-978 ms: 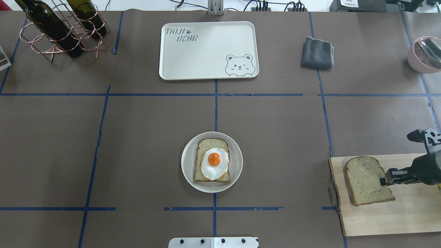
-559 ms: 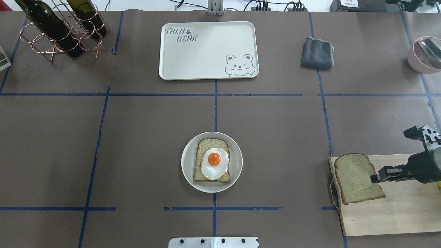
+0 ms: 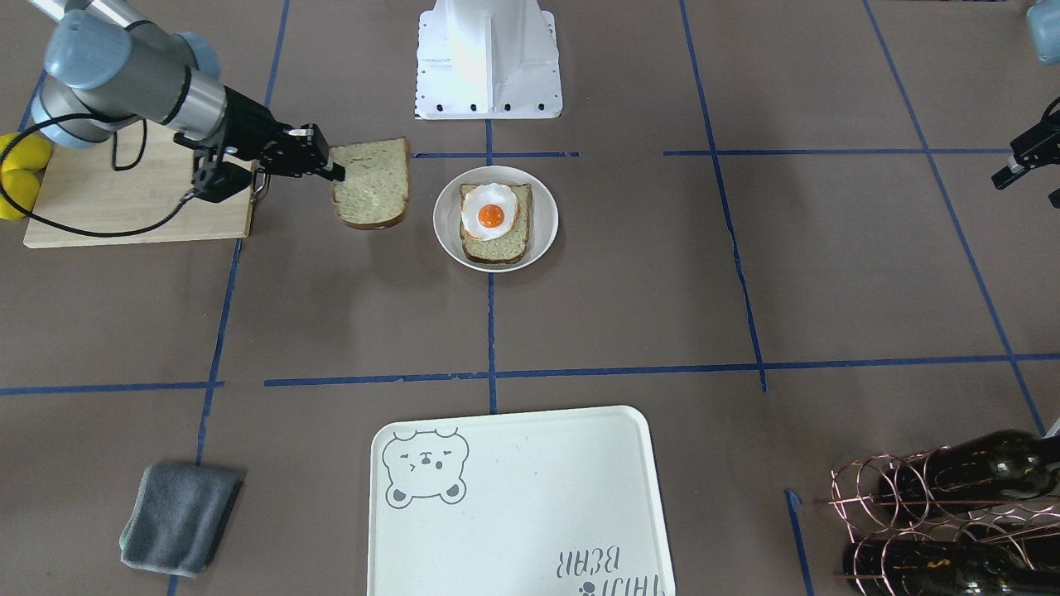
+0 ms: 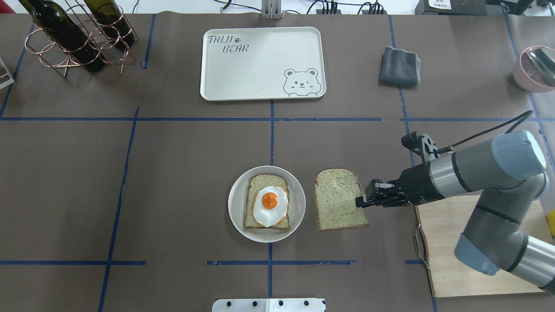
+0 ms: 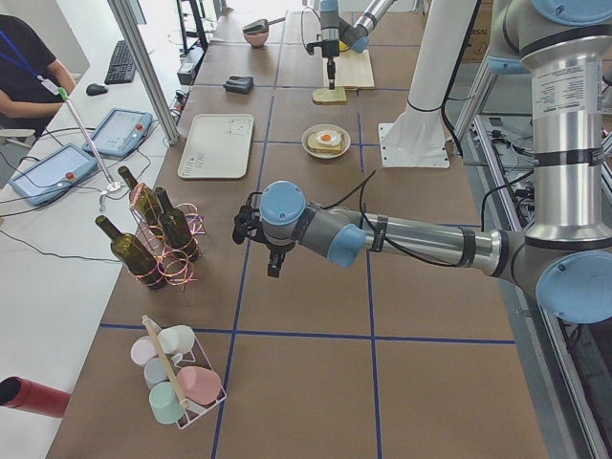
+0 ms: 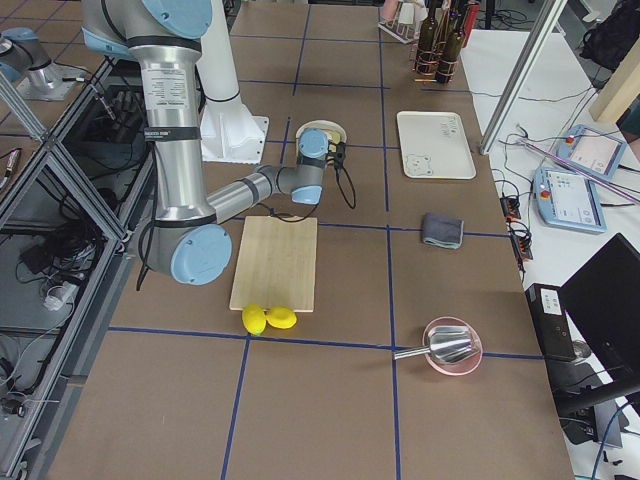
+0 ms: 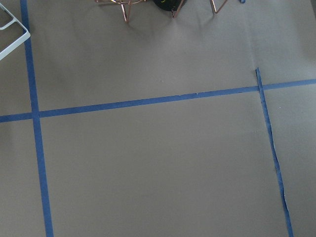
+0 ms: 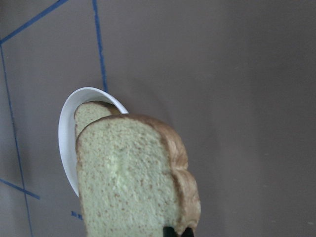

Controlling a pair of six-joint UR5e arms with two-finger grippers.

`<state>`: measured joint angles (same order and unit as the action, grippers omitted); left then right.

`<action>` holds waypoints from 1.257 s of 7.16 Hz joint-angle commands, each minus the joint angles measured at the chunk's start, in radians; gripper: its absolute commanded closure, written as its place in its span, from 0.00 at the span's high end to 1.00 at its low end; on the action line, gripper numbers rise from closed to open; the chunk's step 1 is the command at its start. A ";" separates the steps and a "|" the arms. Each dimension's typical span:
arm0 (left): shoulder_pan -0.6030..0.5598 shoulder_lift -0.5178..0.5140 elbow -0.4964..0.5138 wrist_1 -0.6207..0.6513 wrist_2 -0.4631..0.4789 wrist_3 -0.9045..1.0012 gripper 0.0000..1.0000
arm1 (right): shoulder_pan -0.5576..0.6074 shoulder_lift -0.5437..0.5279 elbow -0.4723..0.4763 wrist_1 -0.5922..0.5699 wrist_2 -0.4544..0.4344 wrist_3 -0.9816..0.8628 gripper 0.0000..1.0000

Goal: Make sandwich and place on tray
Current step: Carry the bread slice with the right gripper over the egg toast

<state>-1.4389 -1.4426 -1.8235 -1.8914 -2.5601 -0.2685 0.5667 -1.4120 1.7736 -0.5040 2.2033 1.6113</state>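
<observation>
One bread slice is pinched at its edge by the right gripper, just beside the plate where the other slice and egg are kept. How the left gripper is set cannot be told.

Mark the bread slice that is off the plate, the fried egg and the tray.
bread slice [image 4: 340, 199]: overhead view, middle of its top face.
fried egg [image 4: 270, 200]: overhead view, on the orange yolk.
tray [image 4: 260, 65]: overhead view, bare middle of its surface.
</observation>
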 commanded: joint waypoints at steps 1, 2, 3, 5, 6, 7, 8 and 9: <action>0.000 0.001 0.000 0.000 0.001 0.002 1.00 | -0.118 0.189 -0.028 -0.152 -0.144 0.074 0.00; 0.000 0.001 0.000 0.000 0.001 0.002 1.00 | -0.155 0.239 -0.045 -0.218 -0.177 0.073 0.00; 0.000 0.002 -0.002 0.000 0.001 0.003 1.00 | -0.156 0.275 -0.052 -0.282 -0.181 0.073 0.00; 0.000 0.002 -0.002 0.000 0.001 0.003 1.00 | -0.157 0.284 -0.072 -0.311 -0.220 0.065 0.00; 0.000 0.004 -0.004 0.000 0.001 0.005 1.00 | -0.157 0.294 -0.103 -0.311 -0.243 0.062 0.00; 0.000 0.004 -0.005 0.000 0.001 0.005 1.00 | -0.156 0.297 -0.112 -0.309 -0.243 0.061 0.00; 0.002 0.004 -0.005 0.000 0.001 0.005 1.00 | -0.154 0.292 -0.114 -0.308 -0.240 0.059 0.00; 0.002 0.004 -0.008 0.000 0.001 0.002 1.00 | -0.154 0.292 -0.111 -0.308 -0.235 0.059 0.00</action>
<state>-1.4380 -1.4389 -1.8291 -1.8914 -2.5587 -0.2645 0.4118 -1.1191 1.6633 -0.8120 1.9648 1.6713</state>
